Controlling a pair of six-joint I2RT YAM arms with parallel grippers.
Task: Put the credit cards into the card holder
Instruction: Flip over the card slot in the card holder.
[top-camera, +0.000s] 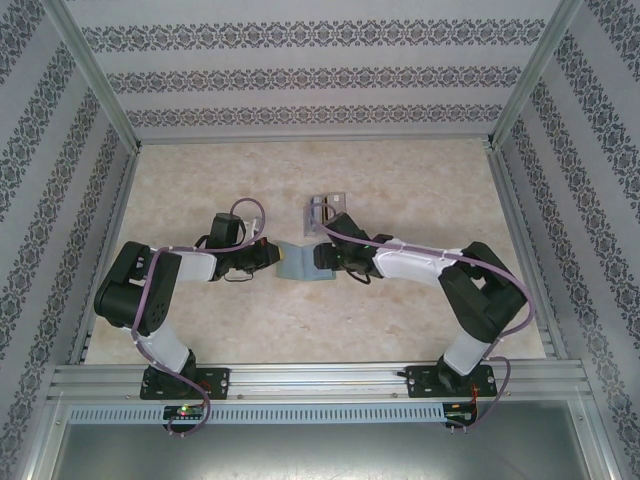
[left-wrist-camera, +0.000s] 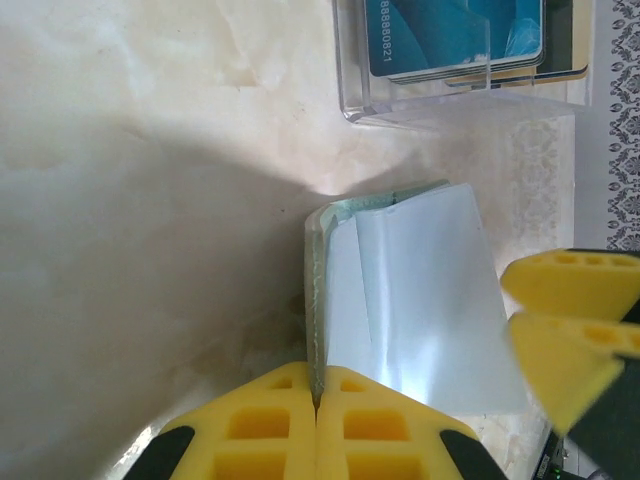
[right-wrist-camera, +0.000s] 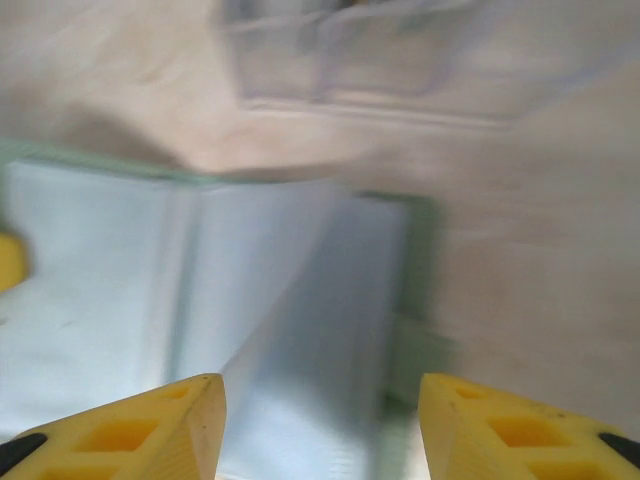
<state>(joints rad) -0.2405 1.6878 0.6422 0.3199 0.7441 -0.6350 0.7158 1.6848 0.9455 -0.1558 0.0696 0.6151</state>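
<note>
Clear rack (top-camera: 326, 211) close behind card holder (top-camera: 303, 263); table (top-camera: 330, 330) open toward near edge.

Lab test cell: aluminium frame (top-camera: 310, 380), wallpapered panels (top-camera: 320, 70)

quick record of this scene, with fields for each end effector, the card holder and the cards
left end effector: shut on the edge of one flap of the card holder
right end effector: open, poised over the other flap, gripping nothing
card holder: spread open, light blue inside showing, no card seen in it
credit cards: standing in the clear rack beyond the card holder, a teal one in front
task state: cards not yet in the card holder
</note>
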